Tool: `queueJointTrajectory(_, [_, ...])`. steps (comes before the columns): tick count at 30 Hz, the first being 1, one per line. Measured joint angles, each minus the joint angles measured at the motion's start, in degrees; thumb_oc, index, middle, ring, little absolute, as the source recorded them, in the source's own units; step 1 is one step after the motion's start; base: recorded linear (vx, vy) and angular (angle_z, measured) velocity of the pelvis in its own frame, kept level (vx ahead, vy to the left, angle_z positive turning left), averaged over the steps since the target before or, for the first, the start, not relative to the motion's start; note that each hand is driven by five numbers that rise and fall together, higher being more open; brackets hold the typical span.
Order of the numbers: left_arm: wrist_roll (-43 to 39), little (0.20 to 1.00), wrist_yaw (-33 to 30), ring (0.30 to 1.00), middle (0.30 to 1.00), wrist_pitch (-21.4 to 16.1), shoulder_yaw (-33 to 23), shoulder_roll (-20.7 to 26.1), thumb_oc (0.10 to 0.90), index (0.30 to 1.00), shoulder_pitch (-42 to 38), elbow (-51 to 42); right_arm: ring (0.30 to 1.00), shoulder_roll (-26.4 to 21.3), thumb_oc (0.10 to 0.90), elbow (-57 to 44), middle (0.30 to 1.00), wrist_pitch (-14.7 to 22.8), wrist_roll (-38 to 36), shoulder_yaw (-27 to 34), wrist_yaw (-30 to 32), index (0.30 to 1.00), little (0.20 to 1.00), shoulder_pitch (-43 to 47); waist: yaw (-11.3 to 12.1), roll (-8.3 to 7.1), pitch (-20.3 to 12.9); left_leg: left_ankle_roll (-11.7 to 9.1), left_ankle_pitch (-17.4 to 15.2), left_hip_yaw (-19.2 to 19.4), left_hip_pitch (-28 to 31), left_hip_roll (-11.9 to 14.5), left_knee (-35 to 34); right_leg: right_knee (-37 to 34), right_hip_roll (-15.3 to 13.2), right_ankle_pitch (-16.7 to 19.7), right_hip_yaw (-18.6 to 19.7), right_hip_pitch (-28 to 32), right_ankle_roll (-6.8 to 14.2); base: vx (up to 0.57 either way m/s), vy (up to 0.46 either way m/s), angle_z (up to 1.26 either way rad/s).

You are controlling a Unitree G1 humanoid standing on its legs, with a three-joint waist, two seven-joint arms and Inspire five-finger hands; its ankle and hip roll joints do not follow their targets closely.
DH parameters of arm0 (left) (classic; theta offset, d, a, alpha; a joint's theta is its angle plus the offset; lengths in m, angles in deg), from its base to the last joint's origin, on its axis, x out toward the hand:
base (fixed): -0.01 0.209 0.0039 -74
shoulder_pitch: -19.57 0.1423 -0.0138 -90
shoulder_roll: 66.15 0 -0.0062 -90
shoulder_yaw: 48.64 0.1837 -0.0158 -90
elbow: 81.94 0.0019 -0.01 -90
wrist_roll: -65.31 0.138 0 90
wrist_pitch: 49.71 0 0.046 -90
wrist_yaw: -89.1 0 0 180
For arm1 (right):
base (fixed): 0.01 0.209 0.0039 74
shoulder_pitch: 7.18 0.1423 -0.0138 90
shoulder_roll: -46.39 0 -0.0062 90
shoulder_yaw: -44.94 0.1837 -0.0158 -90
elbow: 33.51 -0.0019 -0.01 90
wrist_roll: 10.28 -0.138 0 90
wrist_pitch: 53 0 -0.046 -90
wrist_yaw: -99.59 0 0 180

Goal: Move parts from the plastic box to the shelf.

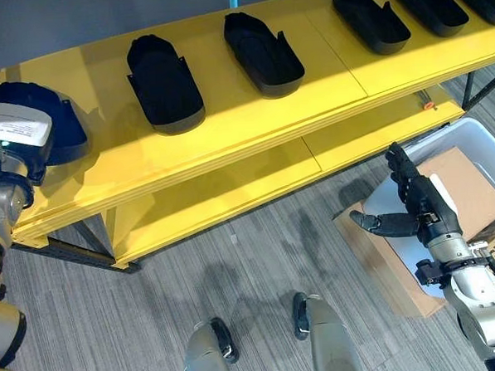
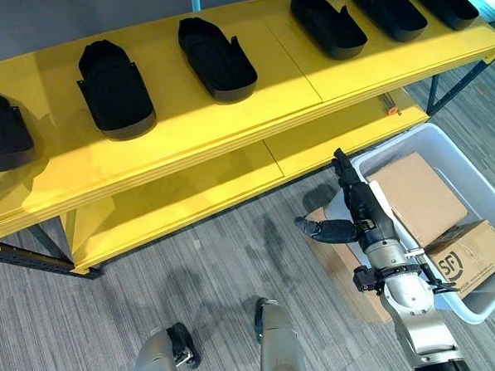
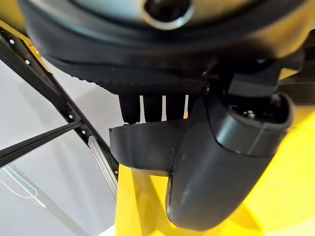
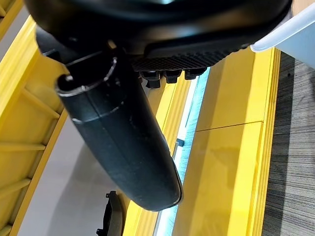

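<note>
Left hand grips black part on shelf; right hand released

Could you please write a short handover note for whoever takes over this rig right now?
Left hand: at the left end of the yellow shelf's top board, fingers and thumb curled round a black part resting there.
Right hand: open and holding nothing, hovering over the near edge of the plastic box on the floor.
Done: five more black parts lie in a row along the top board.
In the box: two cardboard cartons; I can make out no black parts there.
Left: release the held part, then check the box for any remaining parts.
</note>
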Motion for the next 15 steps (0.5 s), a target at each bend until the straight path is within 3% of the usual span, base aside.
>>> queueJointTrajectory(1, [0.0,0.627,0.0,0.627,0.627,0.0,0.1,0.0,0.633,0.627,-0.1,0.5,1.0,0.0,0.9,0.0,1.0,0.0,0.0,0.0,0.0,1.0,1.0,0.0,0.0,0.0,0.0,0.0,0.0,0.0,0.0,0.0,0.0,0.0,0.0,0.1,0.0,0.0,0.2,0.0,0.0,0.0])
queueJointTrajectory(2, [0.2,1.0,0.0,1.0,1.0,0.0,0.9,0.0,0.9,1.0,-0.4,1.0,1.0,0.0,0.9,-0.1,1.0,0.0,0.0,0.0,0.0,1.0,1.0,0.0,0.0,0.0,0.0,0.0,0.0,0.0,0.0,0.0,0.0,0.0,0.0,0.1,0.0,0.0,0.2,0.0,0.0,0.0])
queueJointTrajectory(15, [1.1,1.0,0.5,1.0,1.0,0.1,1.6,0.0,0.9,1.0,-0.5,1.4,1.0,0.0,0.9,-0.8,1.0,0.0,0.0,0.2,-0.2,1.0,1.0,-1.7,0.2,0.1,0.1,0.1,0.0,-0.1,-0.1,-0.1,-0.1,0.0,-0.1,0.1,-0.1,0.0,0.2,0.0,0.0,0.0])
